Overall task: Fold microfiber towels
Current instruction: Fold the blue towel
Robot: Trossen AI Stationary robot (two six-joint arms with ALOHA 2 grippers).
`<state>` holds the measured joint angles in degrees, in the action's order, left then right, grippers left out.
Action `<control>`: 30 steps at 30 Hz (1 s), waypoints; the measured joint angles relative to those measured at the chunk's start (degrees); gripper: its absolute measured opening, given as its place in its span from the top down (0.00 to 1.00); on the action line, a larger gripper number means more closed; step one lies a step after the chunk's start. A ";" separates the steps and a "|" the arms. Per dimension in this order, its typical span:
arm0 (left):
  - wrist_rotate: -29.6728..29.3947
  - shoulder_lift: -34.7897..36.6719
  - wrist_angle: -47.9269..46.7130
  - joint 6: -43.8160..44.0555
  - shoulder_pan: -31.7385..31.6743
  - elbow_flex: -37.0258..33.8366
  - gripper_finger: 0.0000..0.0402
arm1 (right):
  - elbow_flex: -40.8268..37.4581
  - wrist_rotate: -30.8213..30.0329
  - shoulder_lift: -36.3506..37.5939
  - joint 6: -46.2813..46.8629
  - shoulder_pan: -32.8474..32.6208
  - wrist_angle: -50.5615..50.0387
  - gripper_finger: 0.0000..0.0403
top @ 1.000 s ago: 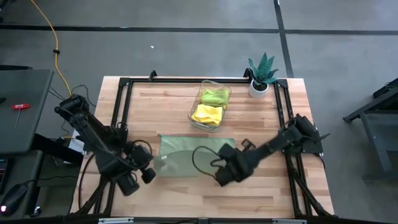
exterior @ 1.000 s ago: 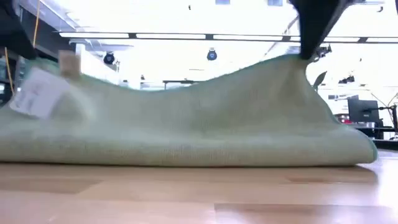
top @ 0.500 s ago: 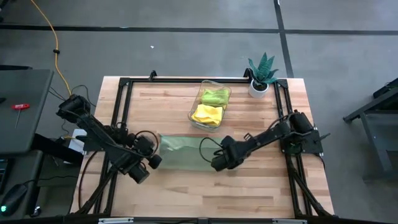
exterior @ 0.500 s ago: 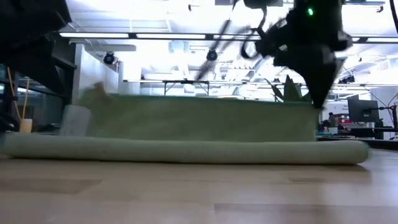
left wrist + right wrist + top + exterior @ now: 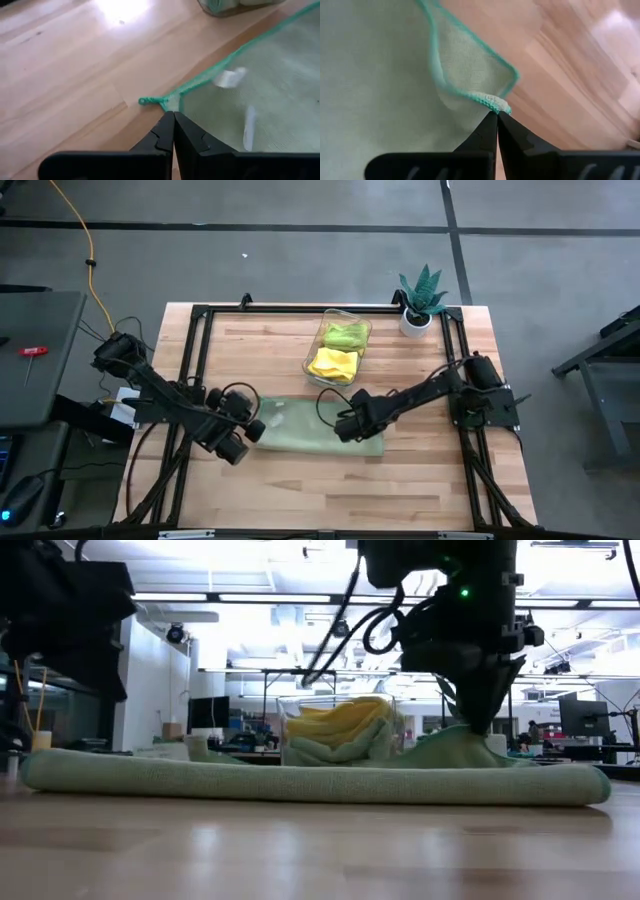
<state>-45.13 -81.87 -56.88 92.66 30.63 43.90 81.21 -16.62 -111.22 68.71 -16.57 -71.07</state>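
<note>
- Both grippers have carried the near edge of the mint green towel (image 5: 318, 430) up the frame since a second ago; the raised hump in the low view has dropped, and the cloth now lies as a flat doubled band across the lower middle of the high view.
- My left gripper (image 5: 173, 116) has its fingers pressed together above the towel's corner, at the band's left end in the high view.
- My right gripper (image 5: 497, 116) is pinched on a green-hemmed corner, near the band's right end, just below the clear bin (image 5: 362, 340).
- Two other towels, a yellow towel (image 5: 333, 363) and a lime green towel (image 5: 345, 334), sit inside that bin, above centre in the high view.
- I judge this to be the end of the first fold (corners down, the right one not yet released).
- To do it well, I'd set both corners squarely on the far edge before letting go, so the hems line up.
- The right corner looks curled over in its wrist view; I'd draw it outward to flatten it.
- The potted plant (image 5: 420, 298) at upper right is well clear.
</note>
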 joint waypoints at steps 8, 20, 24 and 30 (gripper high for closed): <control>-0.12 0.00 0.02 -7.13 -2.87 0.00 1.00 | 0.00 -0.14 0.00 -0.02 1.84 -0.24 1.00; 2.93 0.32 -0.04 -15.44 -4.42 0.00 1.00 | 0.00 -5.37 0.02 -2.28 3.83 -3.79 0.72; 3.18 2.31 0.15 -20.36 -4.37 0.32 1.00 | 0.00 -7.21 1.56 -6.33 3.84 -8.61 0.56; 6.55 8.16 5.17 -31.58 -3.48 0.40 1.00 | -10.77 -4.30 11.66 -1.98 0.90 -4.99 0.46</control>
<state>-38.58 -73.71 -51.71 61.07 27.15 44.30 70.44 -20.92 -99.55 66.73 -15.67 -76.06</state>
